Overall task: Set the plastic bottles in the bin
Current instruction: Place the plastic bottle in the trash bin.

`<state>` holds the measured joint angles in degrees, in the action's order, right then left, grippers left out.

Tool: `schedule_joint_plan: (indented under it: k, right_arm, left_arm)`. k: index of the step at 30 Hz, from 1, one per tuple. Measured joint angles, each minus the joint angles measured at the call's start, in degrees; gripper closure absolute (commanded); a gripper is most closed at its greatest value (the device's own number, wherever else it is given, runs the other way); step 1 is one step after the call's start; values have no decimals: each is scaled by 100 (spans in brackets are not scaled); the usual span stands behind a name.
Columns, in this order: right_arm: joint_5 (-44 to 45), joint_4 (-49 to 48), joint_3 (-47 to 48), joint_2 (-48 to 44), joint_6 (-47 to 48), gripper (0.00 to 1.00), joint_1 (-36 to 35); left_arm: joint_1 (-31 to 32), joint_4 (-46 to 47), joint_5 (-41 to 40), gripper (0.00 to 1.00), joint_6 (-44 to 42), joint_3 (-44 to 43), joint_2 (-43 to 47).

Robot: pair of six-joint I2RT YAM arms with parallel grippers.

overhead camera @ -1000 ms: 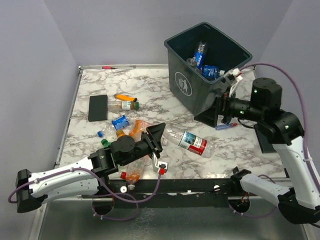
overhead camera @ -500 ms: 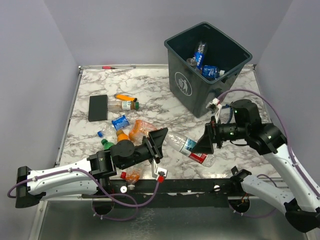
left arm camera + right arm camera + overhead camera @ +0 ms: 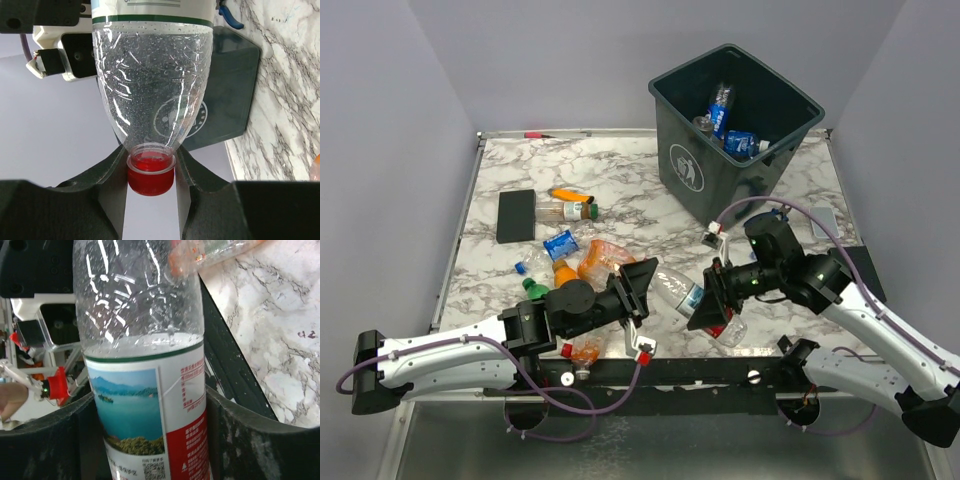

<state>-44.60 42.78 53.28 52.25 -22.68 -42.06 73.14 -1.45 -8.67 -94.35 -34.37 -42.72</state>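
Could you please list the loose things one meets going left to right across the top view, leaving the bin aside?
Black pad → blue-labelled bottle → orange bottle → clear bottle.

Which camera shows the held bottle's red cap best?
Left wrist: the cap sits close up, pinched by the left gripper. From the top that gripper hides it; the right wrist shows only the bottle's label and body.

Near the front edge of the marble table (image 3: 620, 180), a clear bottle (image 3: 678, 286) with a red and blue label spans the gap between the 2 arms. The left gripper (image 3: 645, 276) meets its neck end and the right gripper (image 3: 712, 306) straddles its labelled body. Behind them stands the bin (image 3: 715, 190) with several blue-labelled bottles (image 3: 722, 105) inside, and more loose bottles (image 3: 570, 245) lie scattered to the left near a flat black pad (image 3: 516, 215).
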Motion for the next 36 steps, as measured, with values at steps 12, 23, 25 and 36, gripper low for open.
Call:
schedule_joint_plan:
  k: [12,23,25,36]
  right_arm:
    - [627,-1029,-138,-391,-365,52,-66]
    - [2406,-4083,-310,-1156,-372,53,-63]
    - [2516,-4769,-315,-953,-308,53,-63]
    - [2693,-6999,-610,-111,-649,52,-63]
  left_arm:
    - [7,590,-258,1,1215,0,79]
    - [4,1735,-1399,1,6948,-544,341]
    - [0,1996,-1156,1,7820,-546,297]
    - [-990,2927,1113,1,11344,-1019,-881]
